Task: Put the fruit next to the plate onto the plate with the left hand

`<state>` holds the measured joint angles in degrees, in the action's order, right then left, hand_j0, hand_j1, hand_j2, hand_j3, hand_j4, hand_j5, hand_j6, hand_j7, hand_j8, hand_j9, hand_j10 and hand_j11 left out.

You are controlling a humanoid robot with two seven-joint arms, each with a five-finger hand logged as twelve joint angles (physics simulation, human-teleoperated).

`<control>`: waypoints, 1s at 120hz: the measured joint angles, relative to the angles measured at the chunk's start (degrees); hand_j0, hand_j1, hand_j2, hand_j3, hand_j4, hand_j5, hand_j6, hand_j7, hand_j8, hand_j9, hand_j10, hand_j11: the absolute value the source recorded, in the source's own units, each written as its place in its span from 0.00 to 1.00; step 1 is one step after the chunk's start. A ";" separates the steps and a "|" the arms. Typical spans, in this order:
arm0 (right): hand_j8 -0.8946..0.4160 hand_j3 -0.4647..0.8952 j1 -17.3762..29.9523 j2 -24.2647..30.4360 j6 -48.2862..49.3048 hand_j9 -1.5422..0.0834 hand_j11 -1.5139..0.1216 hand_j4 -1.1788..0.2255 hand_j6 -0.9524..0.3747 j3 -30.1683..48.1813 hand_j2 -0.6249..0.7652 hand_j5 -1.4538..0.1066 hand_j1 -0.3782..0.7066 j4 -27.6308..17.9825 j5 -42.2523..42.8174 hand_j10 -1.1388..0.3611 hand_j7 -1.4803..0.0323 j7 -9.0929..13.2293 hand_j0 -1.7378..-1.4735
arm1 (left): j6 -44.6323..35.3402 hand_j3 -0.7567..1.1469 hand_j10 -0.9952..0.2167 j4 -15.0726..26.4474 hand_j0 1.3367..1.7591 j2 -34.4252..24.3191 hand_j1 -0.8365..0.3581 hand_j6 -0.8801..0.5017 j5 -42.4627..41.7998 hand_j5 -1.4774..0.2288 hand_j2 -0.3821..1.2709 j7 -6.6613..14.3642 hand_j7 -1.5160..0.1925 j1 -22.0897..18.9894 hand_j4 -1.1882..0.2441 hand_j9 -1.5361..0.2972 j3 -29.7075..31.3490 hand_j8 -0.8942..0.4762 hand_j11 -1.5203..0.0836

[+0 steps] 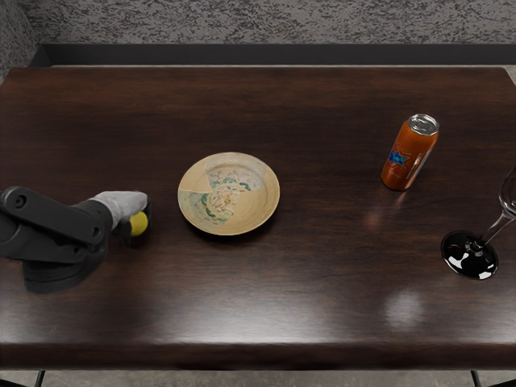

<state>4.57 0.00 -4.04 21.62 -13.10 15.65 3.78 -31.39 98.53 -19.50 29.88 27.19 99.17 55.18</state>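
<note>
A tan plate [256, 211] with a green and white pattern lies near the middle of the dark table. Left of it a small yellow fruit [140, 223] rests on the table, mostly covered by my left hand [126, 211]. The hand's grey palm lies over the fruit and dark fingers curl around it. The black left arm comes in from the left edge. The fruit sits about a hand's width left of the plate's rim. The right arm is out of view.
An orange soda can [409, 152] stands upright at the right rear. A wine glass [484, 238] with a dark round foot stands at the right edge. The table's front edge runs along the bottom.
</note>
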 joint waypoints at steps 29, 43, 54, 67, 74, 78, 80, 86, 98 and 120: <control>0.66 0.34 0.00 0.00 0.00 0.92 0.90 0.81 0.69 0.00 0.44 0.90 0.07 0.00 0.00 0.74 0.95 0.00 0.30 | 5.30 0.42 0.15 0.09 0.69 -2.82 0.21 0.63 -1.70 0.16 0.52 0.13 0.14 4.85 0.61 0.19 -1.88 0.55 0.19; 0.66 0.34 0.00 0.00 0.00 0.92 0.90 0.81 0.69 0.00 0.44 0.90 0.07 0.00 0.00 0.74 0.95 0.00 0.30 | 8.93 0.41 0.14 0.20 0.69 -3.50 0.21 0.63 -3.67 0.16 0.53 0.08 0.14 8.09 0.61 0.19 -3.52 0.55 0.19; 0.66 0.34 0.01 0.00 0.00 0.92 0.90 0.81 0.69 0.00 0.44 0.90 0.07 0.00 0.00 0.74 0.95 0.00 0.30 | 11.76 0.41 0.14 0.26 0.69 -3.53 0.20 0.63 -5.54 0.17 0.52 0.06 0.15 10.29 0.61 0.19 -5.01 0.55 0.19; 0.66 0.34 0.01 0.00 0.00 0.92 0.90 0.81 0.69 0.00 0.44 0.90 0.07 0.00 0.00 0.74 0.95 0.00 0.30 | 14.75 0.40 0.13 0.31 0.69 -3.10 0.21 0.62 -7.61 0.16 0.52 0.04 0.15 12.09 0.61 0.19 -7.21 0.55 0.20; 0.66 0.34 0.00 0.00 0.00 0.92 0.90 0.81 0.69 0.00 0.44 0.90 0.07 0.00 0.00 0.74 0.95 0.00 0.30 | 16.29 0.40 0.13 0.33 0.69 -3.09 0.21 0.62 -8.88 0.16 0.52 0.04 0.14 13.26 0.61 0.19 -8.61 0.55 0.20; 0.66 0.34 0.00 0.00 0.00 0.92 0.90 0.81 0.69 0.00 0.44 0.90 0.07 0.01 0.00 0.74 0.95 0.00 0.30 | 17.21 0.40 0.13 0.33 0.69 -2.95 0.21 0.63 -9.69 0.16 0.52 0.03 0.14 14.01 0.61 0.19 -9.56 0.55 0.20; 0.66 0.34 0.01 0.00 0.00 0.92 0.90 0.81 0.69 0.00 0.44 0.90 0.07 0.01 0.00 0.74 0.95 0.00 0.30 | 17.61 0.40 0.13 0.34 0.69 -2.92 0.21 0.63 -10.07 0.16 0.51 0.03 0.14 14.39 0.61 0.19 -10.05 0.55 0.20; 0.66 0.34 0.02 0.00 0.00 0.92 0.90 0.81 0.69 0.00 0.44 0.90 0.07 0.01 0.00 0.74 0.95 0.00 0.30 | 18.96 0.40 0.13 0.34 0.69 -2.79 0.21 0.62 -11.31 0.16 0.51 0.04 0.14 14.70 0.61 0.19 -11.57 0.55 0.20; 0.66 0.34 0.01 0.00 0.00 0.92 0.90 0.81 0.69 0.00 0.44 0.90 0.07 0.00 0.01 0.74 0.95 0.00 0.30 | 20.40 0.40 0.13 0.28 0.69 -1.23 0.22 0.62 -13.32 0.16 0.52 0.05 0.14 14.85 0.60 0.19 -14.80 0.54 0.20; 0.66 0.34 0.01 0.00 0.00 0.92 0.90 0.81 0.69 0.00 0.44 0.90 0.07 0.01 -0.01 0.74 0.95 0.00 0.30 | 20.74 0.40 0.14 -1.70 0.70 2.68 0.25 0.61 -15.15 0.15 0.48 0.12 0.14 14.67 0.59 0.19 -18.93 0.53 0.20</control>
<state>4.58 0.00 -4.04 21.62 -13.09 15.65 3.78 -10.65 96.82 -16.82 14.74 27.31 113.85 36.25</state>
